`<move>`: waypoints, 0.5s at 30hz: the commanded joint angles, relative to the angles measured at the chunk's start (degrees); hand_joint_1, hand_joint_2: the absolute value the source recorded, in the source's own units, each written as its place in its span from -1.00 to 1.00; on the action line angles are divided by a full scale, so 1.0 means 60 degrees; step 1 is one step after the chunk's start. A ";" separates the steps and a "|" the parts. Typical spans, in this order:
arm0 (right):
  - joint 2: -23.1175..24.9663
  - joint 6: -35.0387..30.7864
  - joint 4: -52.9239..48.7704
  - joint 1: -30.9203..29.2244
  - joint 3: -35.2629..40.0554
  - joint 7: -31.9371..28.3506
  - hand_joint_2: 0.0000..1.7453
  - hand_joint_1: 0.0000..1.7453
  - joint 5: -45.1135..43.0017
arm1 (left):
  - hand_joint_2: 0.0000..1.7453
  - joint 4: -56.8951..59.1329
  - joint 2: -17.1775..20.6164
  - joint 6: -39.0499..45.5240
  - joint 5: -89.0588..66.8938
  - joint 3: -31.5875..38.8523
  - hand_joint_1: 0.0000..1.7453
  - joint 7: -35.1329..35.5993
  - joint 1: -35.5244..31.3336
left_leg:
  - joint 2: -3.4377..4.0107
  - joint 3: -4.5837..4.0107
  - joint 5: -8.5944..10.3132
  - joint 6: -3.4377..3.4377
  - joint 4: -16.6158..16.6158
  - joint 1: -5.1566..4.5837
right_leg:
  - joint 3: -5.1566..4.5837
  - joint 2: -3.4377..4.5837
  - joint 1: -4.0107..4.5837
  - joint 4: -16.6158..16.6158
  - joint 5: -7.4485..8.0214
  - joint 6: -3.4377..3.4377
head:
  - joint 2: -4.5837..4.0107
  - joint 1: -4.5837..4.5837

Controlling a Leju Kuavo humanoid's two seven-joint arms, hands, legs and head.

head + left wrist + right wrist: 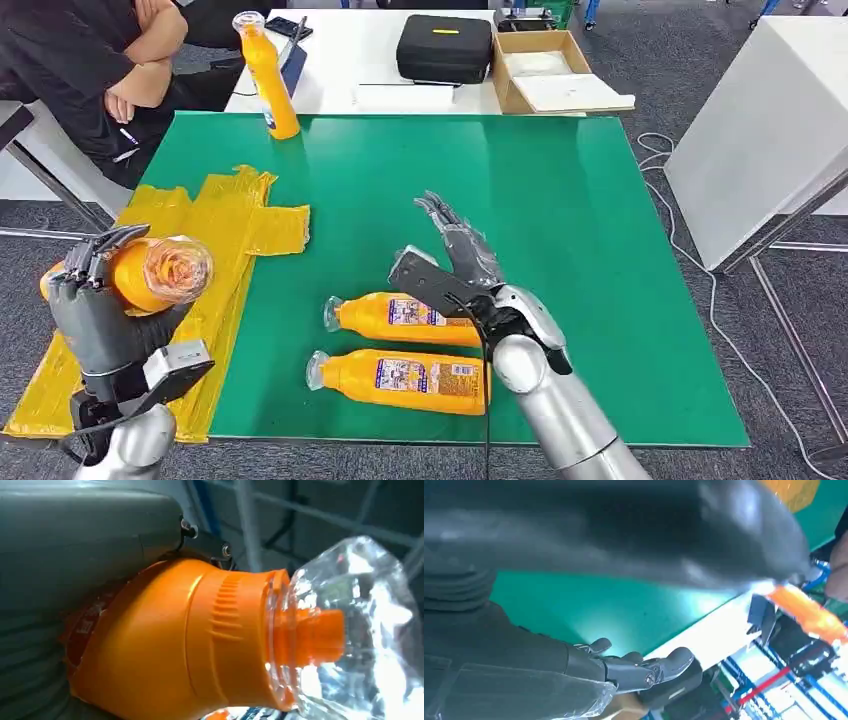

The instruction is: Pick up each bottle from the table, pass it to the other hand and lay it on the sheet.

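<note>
Far left of the head frame, the left robot hand (95, 300) grips an orange bottle (140, 275) around its body, clear cap end toward the camera, held over the lower part of the yellow sheet (225, 215). The bottle looks like stiff, smooth plastic, likely slippery and fairly light; the ribbed shoulder below the clear faceted cap (360, 625) seems the safer hold, since the cap may pop off. Lower centre, two more bottles (405, 318) (400, 380) lie side by side on the green worktop (560, 200), caps pointing left; round, so they may roll when nudged. The right robot hand (455, 245) hovers just beyond them, fingers spread, holding nothing. Upper left, a fourth bottle (268, 75) stands upright near a seated person (90, 70). Upper centre: a black case (445, 45) and a cardboard box (545, 70), well clear.
</note>
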 commanded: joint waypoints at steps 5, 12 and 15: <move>-0.0840 0.0741 -0.1128 -0.0095 0.0511 -0.0226 -1.00 -1.00 0.0196 | 1.00 0.4456 0.1745 -0.0094 -0.3413 -0.0919 1.00 0.1868 -0.0899 | -0.0027 0.0035 0.0002 -0.0026 -0.0007 0.0006 | 0.0038 -0.0033 0.0004 -0.0005 -0.0006 -0.0013 | 0.0000 0.0000; -0.1586 0.0801 -0.2065 0.0222 0.1596 -0.0546 -1.00 -1.00 -0.0176 | 1.00 0.6939 0.2179 0.0162 -0.3711 -0.1751 1.00 0.1658 -0.1421 | -0.0027 0.0038 0.0007 -0.0022 -0.0017 -0.0001 | 0.0039 -0.0028 -0.0003 -0.0009 -0.0002 -0.0015 | 0.0000 0.0004; -0.1626 0.0778 -0.2078 0.0243 0.1621 -0.0565 -1.00 -1.00 -0.0201 | 1.00 0.6961 0.2190 0.0201 -0.3692 -0.1760 1.00 0.1628 -0.1399 | -0.0016 0.0035 0.0004 -0.0024 -0.0013 0.0003 | 0.0040 -0.0021 0.0002 -0.0012 0.0001 -0.0015 | 0.0000 -0.0004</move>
